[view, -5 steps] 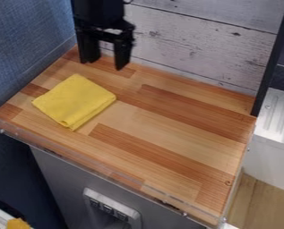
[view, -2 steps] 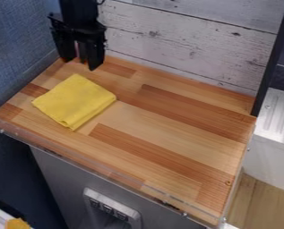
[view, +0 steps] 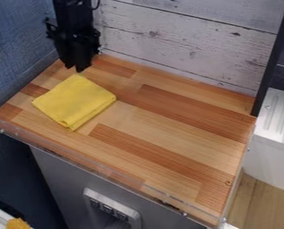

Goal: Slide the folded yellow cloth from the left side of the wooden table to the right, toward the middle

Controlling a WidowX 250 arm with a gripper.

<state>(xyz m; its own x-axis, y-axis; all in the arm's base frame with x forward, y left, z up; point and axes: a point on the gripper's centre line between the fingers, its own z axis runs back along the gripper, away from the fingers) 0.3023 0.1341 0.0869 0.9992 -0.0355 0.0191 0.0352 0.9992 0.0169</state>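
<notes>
We are seeing the folded yellow cloth [view: 74, 101] lying near the desk's [view: 168, 129] left edge, just in front of the gripper's [view: 74, 67] jaws, whose clenched or released state we aren't managing to tell.

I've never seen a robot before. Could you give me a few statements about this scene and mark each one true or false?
1. A folded yellow cloth lies on the striped wooden counter. True.
2. The cloth hangs over the counter's front edge. False: all of it lies on top.
3. The robot's black claw is close to the cloth's far corner. True.
4. Red bricks line the back. False: there are whitish planks.
</notes>
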